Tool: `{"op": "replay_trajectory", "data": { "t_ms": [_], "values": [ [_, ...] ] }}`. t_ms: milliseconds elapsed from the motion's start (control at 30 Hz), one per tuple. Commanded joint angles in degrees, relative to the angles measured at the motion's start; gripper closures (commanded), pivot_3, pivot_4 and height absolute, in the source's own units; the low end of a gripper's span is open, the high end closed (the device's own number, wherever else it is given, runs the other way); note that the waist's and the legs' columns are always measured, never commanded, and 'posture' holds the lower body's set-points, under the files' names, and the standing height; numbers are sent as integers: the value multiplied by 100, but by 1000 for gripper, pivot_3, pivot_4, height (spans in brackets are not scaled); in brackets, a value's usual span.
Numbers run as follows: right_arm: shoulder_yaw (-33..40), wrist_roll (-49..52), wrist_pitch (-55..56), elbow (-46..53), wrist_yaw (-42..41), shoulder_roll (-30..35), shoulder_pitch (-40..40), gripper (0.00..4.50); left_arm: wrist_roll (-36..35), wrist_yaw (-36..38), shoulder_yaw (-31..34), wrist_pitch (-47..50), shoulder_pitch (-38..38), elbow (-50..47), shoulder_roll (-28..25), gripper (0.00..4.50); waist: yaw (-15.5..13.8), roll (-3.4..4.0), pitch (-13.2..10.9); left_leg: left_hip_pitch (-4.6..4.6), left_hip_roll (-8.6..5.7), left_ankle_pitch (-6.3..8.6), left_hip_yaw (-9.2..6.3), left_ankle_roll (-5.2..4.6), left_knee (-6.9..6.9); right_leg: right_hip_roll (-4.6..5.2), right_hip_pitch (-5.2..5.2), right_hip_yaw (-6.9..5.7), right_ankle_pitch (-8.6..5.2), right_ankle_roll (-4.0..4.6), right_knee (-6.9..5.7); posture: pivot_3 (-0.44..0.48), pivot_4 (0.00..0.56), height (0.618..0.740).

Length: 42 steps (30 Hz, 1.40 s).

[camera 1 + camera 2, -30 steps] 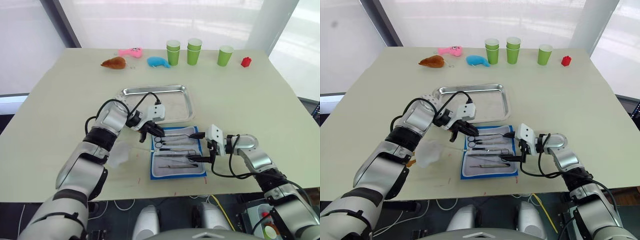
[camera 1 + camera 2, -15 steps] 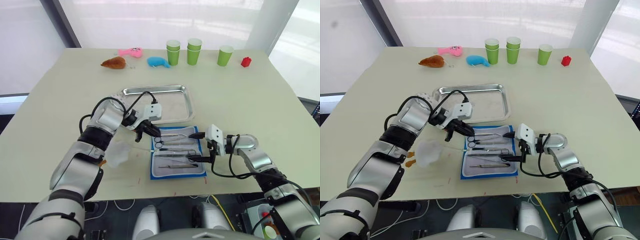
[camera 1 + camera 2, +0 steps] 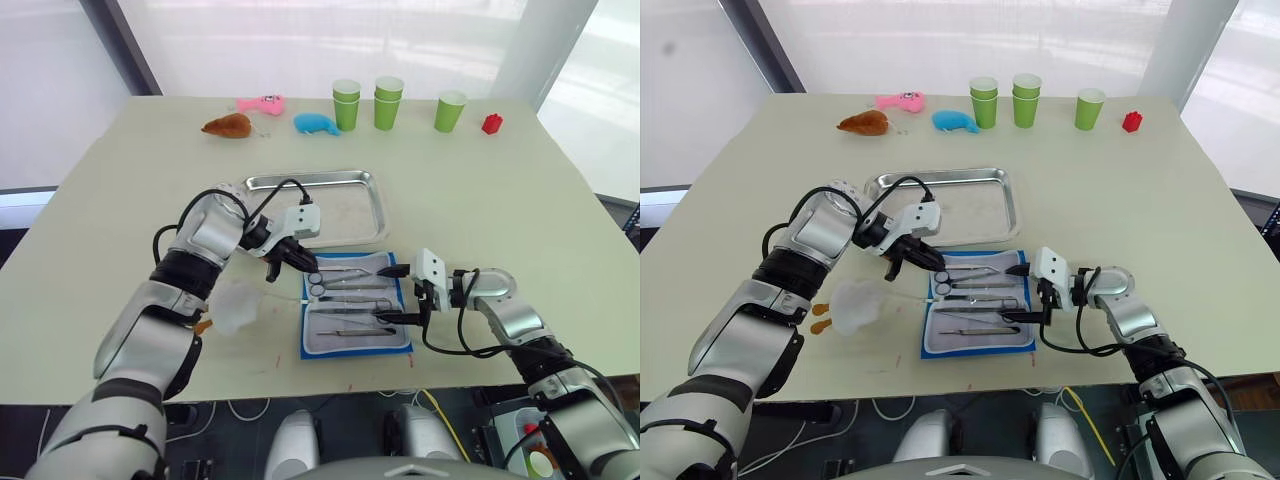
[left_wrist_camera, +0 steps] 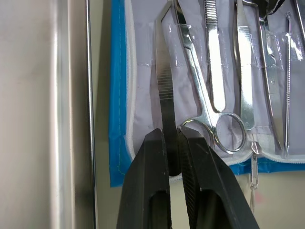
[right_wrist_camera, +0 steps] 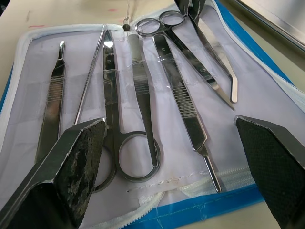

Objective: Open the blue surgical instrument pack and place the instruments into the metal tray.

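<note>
reaching left pincer (image 4: 172, 143) clamping tweezers (image 4: 164, 90), right pincer (image 5: 171, 157) spread wide

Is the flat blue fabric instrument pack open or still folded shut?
Open: the blue fabric instrument pack lies spread flat, its pale lining and silver instruments exposed.

Over the last second the left gripper (image 3: 289, 262) has been drawn back a little along the blue surgical instrument pack's edge nearest the metal tray (image 3: 316, 183). Its fingers (image 4: 153, 157) are now seen pinched on a flat tweezer-like instrument (image 4: 165, 90) there. The left elbow has been swung outward, away from the pack.
</note>
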<state>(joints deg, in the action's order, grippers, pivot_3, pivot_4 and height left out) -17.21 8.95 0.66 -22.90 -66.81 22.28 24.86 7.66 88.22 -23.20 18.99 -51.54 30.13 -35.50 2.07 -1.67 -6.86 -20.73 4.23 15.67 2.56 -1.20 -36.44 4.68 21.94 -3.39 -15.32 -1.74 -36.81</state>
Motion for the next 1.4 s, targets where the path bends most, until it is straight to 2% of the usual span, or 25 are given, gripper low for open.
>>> {"op": "replay_trajectory", "data": {
  "t_ms": [33,767,1400],
  "values": [
    [-640,-871,-436,-992,224,139,-471,0,-37,119,35,56,-197,-203,-122,4440,0,0,0,0,0,0,0,0,0,-1,0,0,0,0,0,0,150,740],
    [-667,-886,-436,-991,223,125,-479,0,-160,193,78,175,-247,-350,-322,4440,0,1,-2,0,1,0,1,0,0,-3,0,1,1,1,0,0,150,740],
    [-689,-897,-414,-1026,228,95,-462,0,-355,343,94,212,-73,-665,-876,4440,-1,3,-5,1,2,0,-1,0,0,-9,4,7,3,6,-1,0,150,740]
  ]
}}
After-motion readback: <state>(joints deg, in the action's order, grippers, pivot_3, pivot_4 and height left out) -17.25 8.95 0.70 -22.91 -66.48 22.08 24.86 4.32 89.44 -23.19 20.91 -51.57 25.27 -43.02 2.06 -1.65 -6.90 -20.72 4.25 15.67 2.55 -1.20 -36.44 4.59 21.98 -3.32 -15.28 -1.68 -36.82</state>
